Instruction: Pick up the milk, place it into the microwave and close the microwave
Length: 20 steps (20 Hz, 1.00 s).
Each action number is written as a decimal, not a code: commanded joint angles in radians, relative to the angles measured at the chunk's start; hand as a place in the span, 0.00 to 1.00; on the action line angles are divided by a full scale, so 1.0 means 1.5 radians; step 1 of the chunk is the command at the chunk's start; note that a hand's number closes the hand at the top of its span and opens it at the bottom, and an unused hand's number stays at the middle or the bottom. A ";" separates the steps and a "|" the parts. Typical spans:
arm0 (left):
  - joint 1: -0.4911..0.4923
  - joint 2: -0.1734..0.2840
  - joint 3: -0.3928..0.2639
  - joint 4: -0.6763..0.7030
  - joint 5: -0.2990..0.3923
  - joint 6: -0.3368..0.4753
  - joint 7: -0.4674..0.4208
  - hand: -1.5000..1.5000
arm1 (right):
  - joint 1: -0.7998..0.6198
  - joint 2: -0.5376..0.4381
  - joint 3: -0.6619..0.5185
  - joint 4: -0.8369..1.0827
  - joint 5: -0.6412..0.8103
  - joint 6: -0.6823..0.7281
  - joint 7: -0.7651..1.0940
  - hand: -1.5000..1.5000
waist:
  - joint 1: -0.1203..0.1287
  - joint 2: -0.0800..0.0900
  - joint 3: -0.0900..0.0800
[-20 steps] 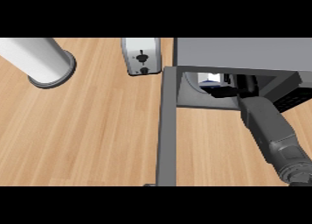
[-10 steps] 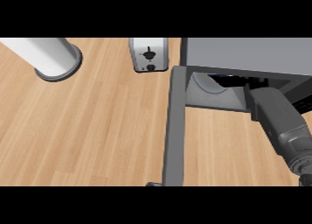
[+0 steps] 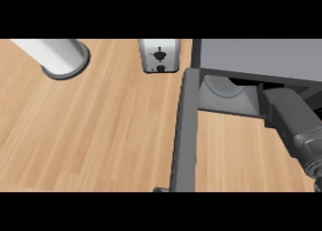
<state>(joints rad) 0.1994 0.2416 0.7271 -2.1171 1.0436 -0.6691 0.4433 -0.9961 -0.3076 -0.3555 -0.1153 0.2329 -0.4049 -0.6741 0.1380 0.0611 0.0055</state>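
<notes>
Grey right forearm (image 3: 297, 131) goes into the open microwave (image 3: 263, 58) | hand and milk hidden inside, can't tell the grasp | door (image 3: 183, 135) stands open to its left | toaster (image 3: 158, 55) further left

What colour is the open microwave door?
Dark grey, seen edge-on in the head view: the microwave door stands open beside the lighter grey microwave.
</notes>
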 commanded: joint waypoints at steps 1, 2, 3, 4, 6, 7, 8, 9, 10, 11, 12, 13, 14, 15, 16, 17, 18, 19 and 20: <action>-0.022 0.012 -0.002 0.014 -0.010 0.000 -0.002 0.00 | -0.028 -0.048 0.010 0.001 0.015 0.002 0.020 1.00 | 0.006 0.014 0.001; -0.020 0.017 0.000 0.010 -0.001 0.001 -0.001 0.00 | -0.020 -0.044 0.003 0.001 0.007 -0.004 0.013 1.00 | 0.011 0.012 0.002; -0.020 0.016 0.001 0.019 -0.006 -0.004 -0.002 0.00 | -0.017 -0.043 0.004 0.001 0.008 -0.008 0.006 1.00 | 0.013 0.014 0.001; -0.022 0.007 -0.006 0.018 -0.003 0.000 -0.003 0.00 | -0.020 -0.050 0.004 0.004 0.007 -0.005 0.011 1.00 | 0.014 0.015 0.001; -0.025 0.014 -0.005 0.013 -0.008 0.000 -0.001 0.00 | -0.023 -0.049 0.004 0.007 0.006 -0.008 0.011 1.00 | 0.016 0.013 0.002; -0.033 0.021 -0.008 0.029 -0.009 0.003 0.003 0.00 | -0.028 -0.057 0.007 0.006 0.009 -0.001 0.009 1.00 | 0.014 0.018 0.002; -0.029 0.015 -0.007 0.028 -0.008 -0.012 -0.005 0.00 | -0.014 -0.042 0.001 0.009 0.002 -0.016 -0.002 1.00 | 0.020 0.018 0.001; -0.029 0.010 -0.007 0.035 -0.015 -0.018 -0.007 0.00 | -0.025 -0.050 0.003 0.011 0.004 -0.017 0.009 1.00 | 0.023 0.018 0.000; -0.028 0.015 -0.004 0.032 -0.018 -0.006 -0.001 0.00 | -0.021 -0.061 0.004 0.012 0.004 -0.005 0.003 1.00 | 0.019 0.017 0.002; -0.033 0.018 -0.007 0.023 -0.013 -0.011 -0.004 0.00 | -0.025 -0.069 0.002 0.013 0.000 -0.009 0.007 1.00 | 0.025 0.019 0.002; -0.046 0.025 -0.007 0.034 -0.025 -0.003 -0.002 0.00 | -0.022 -0.065 -0.004 0.010 -0.007 0.002 -0.005 1.00 | 0.012 0.022 0.003; -0.033 0.020 -0.005 0.031 -0.024 -0.010 -0.002 0.00 | -0.024 -0.073 -0.003 0.013 -0.007 0.008 -0.002 1.00 | 0.020 0.017 0.002; -0.039 0.019 -0.004 0.025 -0.034 -0.008 -0.004 0.00 | -0.017 -0.069 0.002 0.016 -0.003 -0.002 -0.010 1.00 | 0.022 0.023 0.003; -0.050 0.022 0.002 0.023 -0.036 -0.004 -0.010 0.00 | -0.023 -0.068 0.000 0.015 -0.006 -0.006 -0.012 1.00 | 0.023 0.022 0.003; -0.050 0.023 0.001 0.035 -0.041 -0.012 -0.010 0.00 | -0.029 -0.073 -0.002 0.017 -0.009 -0.003 -0.008 1.00 | 0.023 0.024 0.002; -0.044 0.020 0.002 0.040 -0.047 -0.017 -0.010 0.00 | -0.023 -0.068 0.001 0.022 -0.007 -0.009 -0.009 1.00 | 0.025 0.023 0.001; -0.049 0.024 -0.005 0.032 -0.045 -0.016 -0.007 0.00 | -0.032 -0.076 -0.002 0.019 -0.010 -0.003 -0.007 1.00 | 0.026 0.024 0.002; -0.051 0.031 -0.003 0.035 -0.046 -0.018 -0.005 0.00 | -0.030 -0.079 0.004 0.022 -0.005 0.000 -0.007 1.00 | 0.025 0.023 0.002; -0.045 0.026 -0.008 0.027 -0.053 -0.020 -0.003 0.00 | -0.028 -0.081 -0.001 0.023 -0.011 0.003 -0.007 1.00 | 0.028 0.025 0.003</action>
<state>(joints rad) 0.1327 0.2771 0.7218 -2.0707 0.9827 -0.6902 0.4348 -1.0302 -0.3572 -0.3862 -0.0759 0.1820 -0.4328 -0.6913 0.1779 0.0864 0.0072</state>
